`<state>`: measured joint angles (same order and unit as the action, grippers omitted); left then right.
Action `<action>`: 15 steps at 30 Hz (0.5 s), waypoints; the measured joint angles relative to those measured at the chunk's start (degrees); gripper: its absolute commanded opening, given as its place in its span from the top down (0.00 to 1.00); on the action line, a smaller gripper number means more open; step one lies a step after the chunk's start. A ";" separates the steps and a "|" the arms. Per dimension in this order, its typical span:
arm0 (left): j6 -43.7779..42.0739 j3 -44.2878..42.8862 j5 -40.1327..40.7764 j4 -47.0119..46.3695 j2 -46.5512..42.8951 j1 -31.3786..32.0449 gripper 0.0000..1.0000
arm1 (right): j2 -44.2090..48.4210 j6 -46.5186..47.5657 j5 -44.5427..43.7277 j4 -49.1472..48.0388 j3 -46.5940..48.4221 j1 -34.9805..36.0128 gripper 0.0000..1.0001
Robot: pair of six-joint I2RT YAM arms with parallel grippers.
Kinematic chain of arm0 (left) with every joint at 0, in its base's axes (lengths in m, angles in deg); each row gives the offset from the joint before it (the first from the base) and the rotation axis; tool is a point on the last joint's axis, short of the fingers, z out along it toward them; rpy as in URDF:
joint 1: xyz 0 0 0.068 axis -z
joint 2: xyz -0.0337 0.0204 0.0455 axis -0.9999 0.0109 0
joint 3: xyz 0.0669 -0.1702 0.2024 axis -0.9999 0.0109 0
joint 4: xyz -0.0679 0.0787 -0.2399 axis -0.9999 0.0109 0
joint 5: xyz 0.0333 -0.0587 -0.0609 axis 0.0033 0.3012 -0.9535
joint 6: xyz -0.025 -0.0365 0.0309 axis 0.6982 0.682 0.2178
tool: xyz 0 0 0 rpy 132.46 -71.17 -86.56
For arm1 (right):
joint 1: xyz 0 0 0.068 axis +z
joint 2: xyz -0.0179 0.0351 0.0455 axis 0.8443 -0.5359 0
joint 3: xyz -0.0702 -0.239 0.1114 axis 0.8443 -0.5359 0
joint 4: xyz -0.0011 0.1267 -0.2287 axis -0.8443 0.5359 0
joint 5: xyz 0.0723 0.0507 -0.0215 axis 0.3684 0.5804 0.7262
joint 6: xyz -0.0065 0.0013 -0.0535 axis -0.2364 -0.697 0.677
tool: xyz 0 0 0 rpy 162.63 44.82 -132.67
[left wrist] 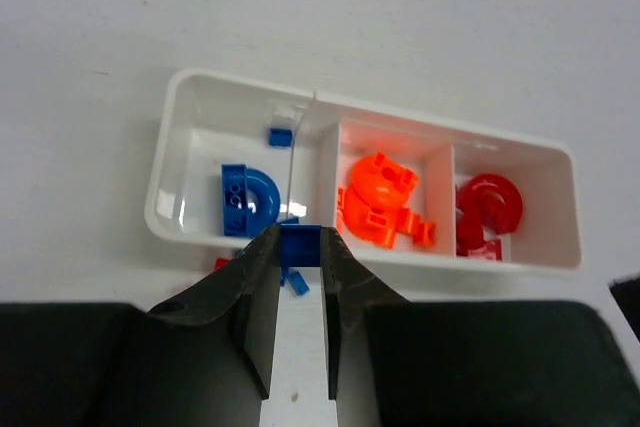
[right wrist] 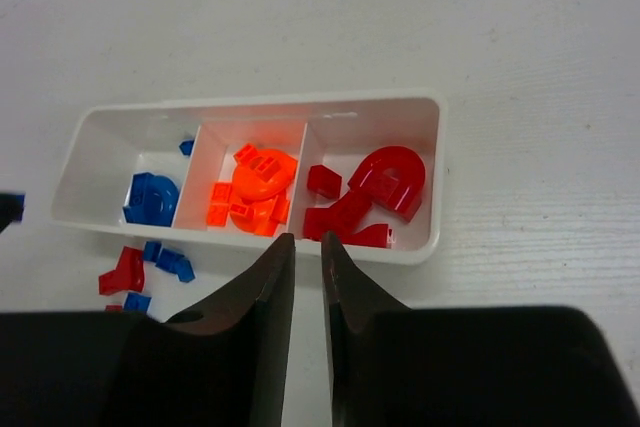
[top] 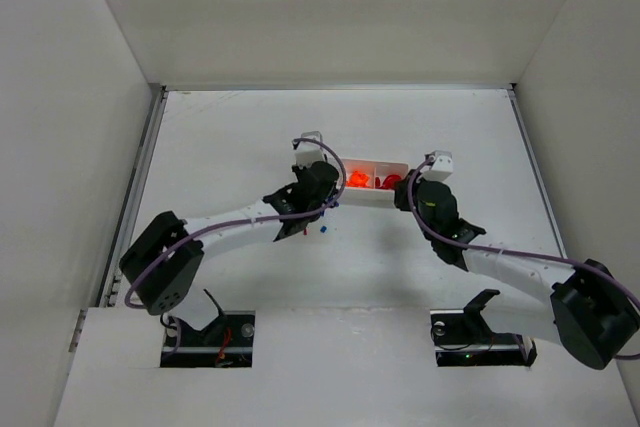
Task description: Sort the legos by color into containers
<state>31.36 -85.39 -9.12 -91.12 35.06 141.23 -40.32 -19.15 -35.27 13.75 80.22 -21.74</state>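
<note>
- White table [top: 250,137] under plain white walls.
- Long white three-compartment plastic tray [left wrist: 420,125] mid-table: blue plastic legos [left wrist: 247,200] at one end, orange legos [left wrist: 378,197] in the middle, red legos [left wrist: 488,205] at the other.
- Small blue square brick [left wrist: 298,240] clamped in left tool [left wrist: 300,247] at tray's near wall.
- Fingers of right tool [right wrist: 308,239] almost together; nothing held.
- Few loose blue and red pieces [right wrist: 165,262] on table beside tray's blue end.

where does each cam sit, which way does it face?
Top external: above and behind the bases, looking down on the table; both arms, left gripper and right gripper at the tray.
Left wrist: looks along its fingers at the tray's near side; jaws shut on a blue lego.
Right wrist: same direction, nearer the red end; fingers close together, empty.
Shared: the tray; both wrists read blue, orange, red left to right.
</note>
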 measured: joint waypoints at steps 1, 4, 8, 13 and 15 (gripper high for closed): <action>-0.09 -0.94 -0.79 -0.39 1.55 -1.68 0.89 | 0.04 0.04 0.02 -0.02 -0.02 0.33 0.79; -0.15 -2.73 -3.30 -0.81 6.08 -5.40 0.88 | 0.90 0.22 0.26 0.11 -0.28 3.10 0.78; -0.13 -3.74 -5.77 -0.79 10.73 -8.07 0.85 | 2.80 0.35 0.26 0.13 -0.31 9.07 0.72; 0.17 -4.04 -7.30 -0.72 12.74 -9.22 0.66 | 0.66 -0.07 -0.76 0.17 0.15 15.96 0.62; 0.39 -4.00 -7.48 -0.94 12.35 -9.33 0.63 | -2.40 -0.31 -1.16 0.20 1.09 18.60 0.61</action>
<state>31.75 -89.39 -16.59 -92.06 47.41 131.90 -42.73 -19.46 -36.43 13.94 81.31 -3.14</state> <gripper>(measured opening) 0.346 0.377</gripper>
